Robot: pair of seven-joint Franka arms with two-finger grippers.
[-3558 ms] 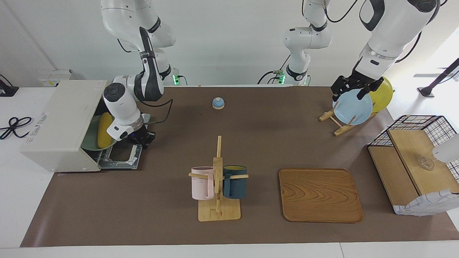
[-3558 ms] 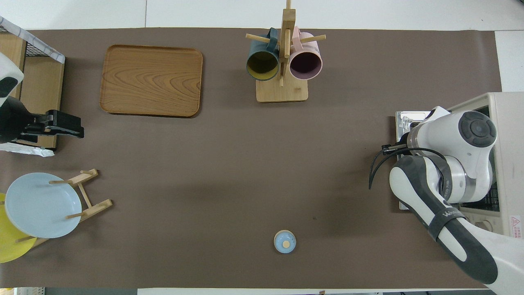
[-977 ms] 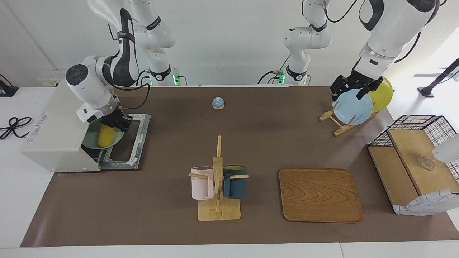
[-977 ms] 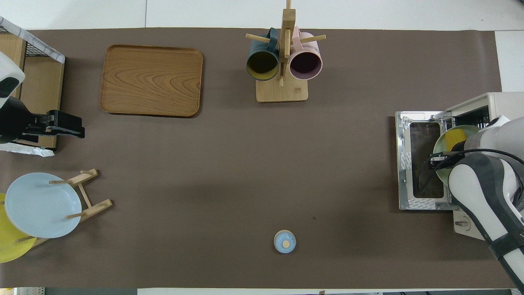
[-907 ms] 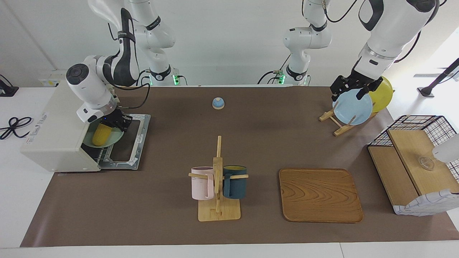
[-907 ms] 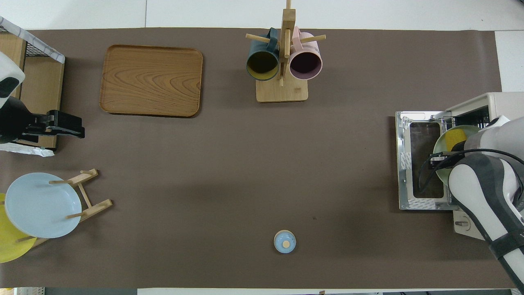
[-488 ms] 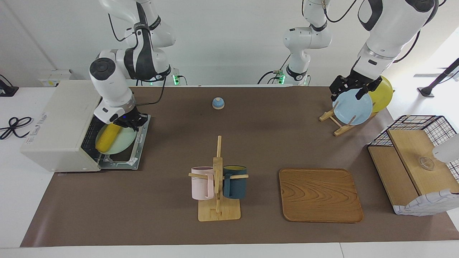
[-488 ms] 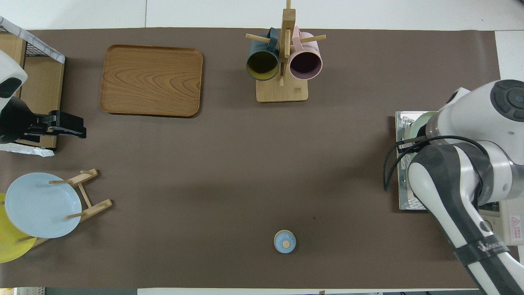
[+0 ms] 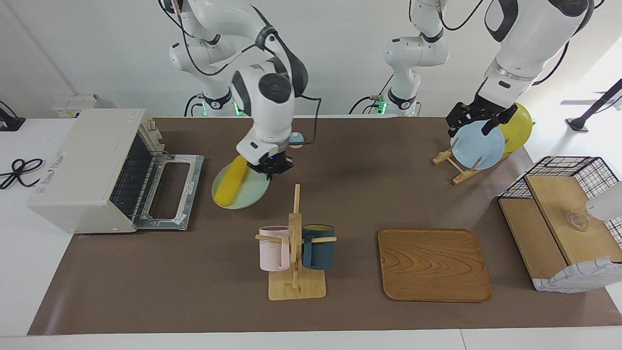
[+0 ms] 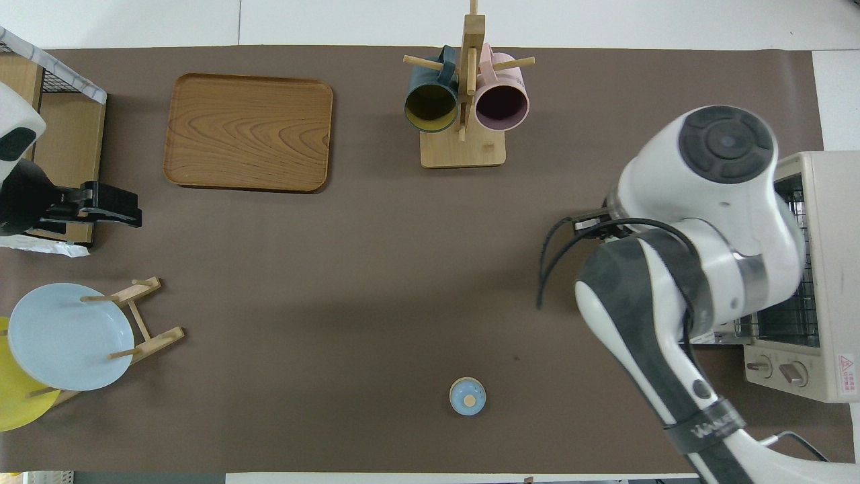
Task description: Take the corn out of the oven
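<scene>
The yellow corn [image 9: 230, 181] lies on a pale green plate [image 9: 248, 194]. My right gripper [image 9: 268, 166] is shut on the plate's rim and holds it, tilted, low over the brown mat between the oven and the mug rack. The cream-white oven [image 9: 82, 160] stands at the right arm's end of the table with its door [image 9: 194, 167] folded down and its rack bare. In the overhead view the right arm hides the plate and the corn, and the oven [image 10: 830, 269] shows beside it. My left gripper [image 9: 478, 120] waits above the dish rack.
A wooden mug rack [image 9: 295, 248] with a pink and a dark blue mug stands beside the held plate. A small blue bell [image 10: 467, 396] sits nearer the robots. There is also a wooden tray [image 9: 434, 265], a dish rack with a blue plate [image 9: 478, 146] and a yellow plate, and a wire-and-wood basket [image 9: 563, 218].
My right gripper has drawn the green plate with the corn out of the oven and carried it toward the middle of the table. The left arm has not moved.
</scene>
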